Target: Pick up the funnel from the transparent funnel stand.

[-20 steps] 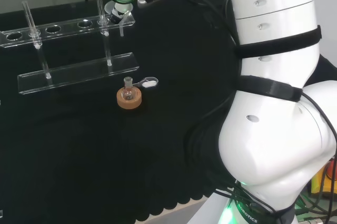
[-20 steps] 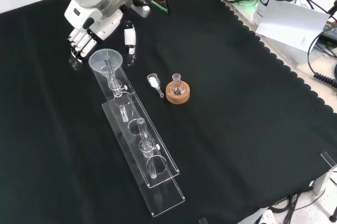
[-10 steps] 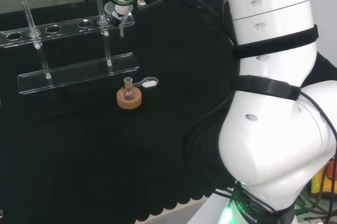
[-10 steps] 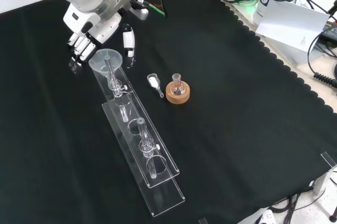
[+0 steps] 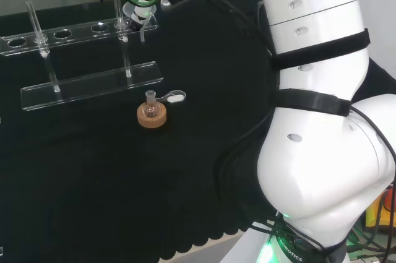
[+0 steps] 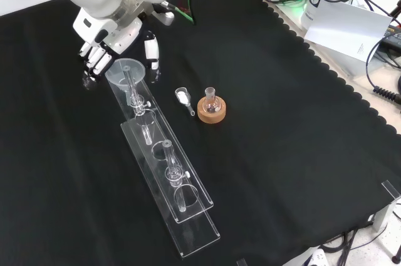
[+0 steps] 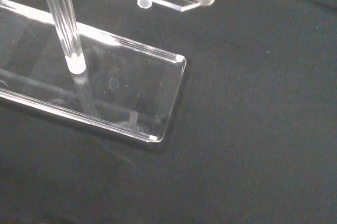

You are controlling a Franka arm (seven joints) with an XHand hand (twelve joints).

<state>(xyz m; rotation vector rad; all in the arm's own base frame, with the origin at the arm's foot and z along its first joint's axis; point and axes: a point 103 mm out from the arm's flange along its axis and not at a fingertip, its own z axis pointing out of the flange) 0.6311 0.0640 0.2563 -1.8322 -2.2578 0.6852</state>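
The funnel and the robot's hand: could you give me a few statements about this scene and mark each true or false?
1. The funnel sits in the end hole of the transparent funnel stand. True.
2. The hand has lifted the funnel clear of the stand. False: the funnel is in the stand and the fingers are not closed on it.
3. A small flask stands on a cork ring. True.
4. The cork ring lies on the stand's base plate. False: it sits on the black cloth beside the stand.
5. A small white scoop lies between stand and cork ring in the front view. True.
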